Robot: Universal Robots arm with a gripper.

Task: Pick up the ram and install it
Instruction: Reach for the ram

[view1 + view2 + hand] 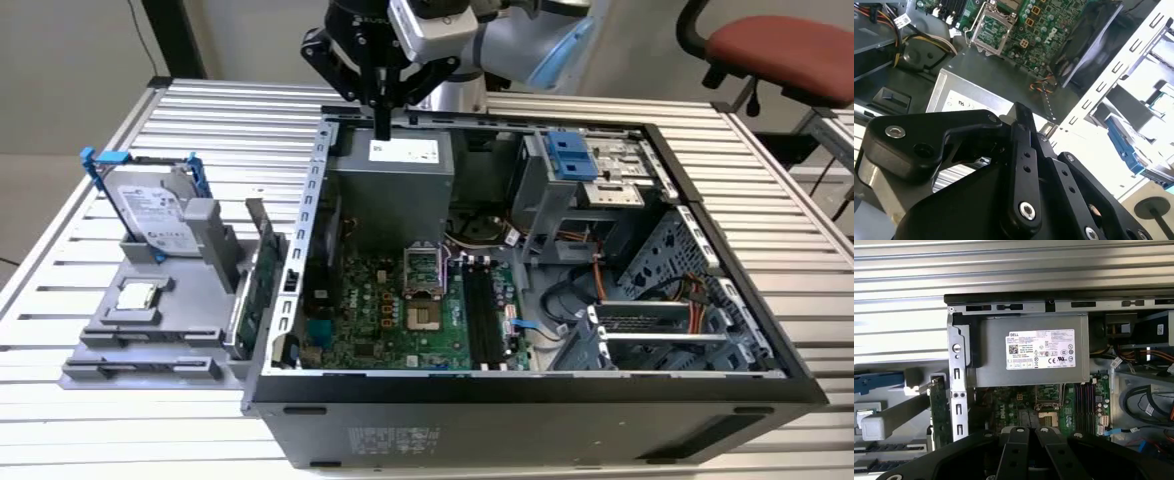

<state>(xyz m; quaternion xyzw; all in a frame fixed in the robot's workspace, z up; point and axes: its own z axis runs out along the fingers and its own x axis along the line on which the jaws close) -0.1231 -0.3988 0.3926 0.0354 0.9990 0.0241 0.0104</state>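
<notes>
Gripper [383, 132] hangs above the case's [534, 385] back edge, fingers together, empty. The ram [271, 265], I think, stands in the rack [134, 350] beside a green card [940, 410]. Risk: grabbing the wrong board.

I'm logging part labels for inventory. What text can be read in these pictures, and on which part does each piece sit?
Power supply label: several lines of print and marks, too small to quote reliably.
Hard drive sticker: too small to read.
Label on the computer case's outer wall: too small to read.
</notes>
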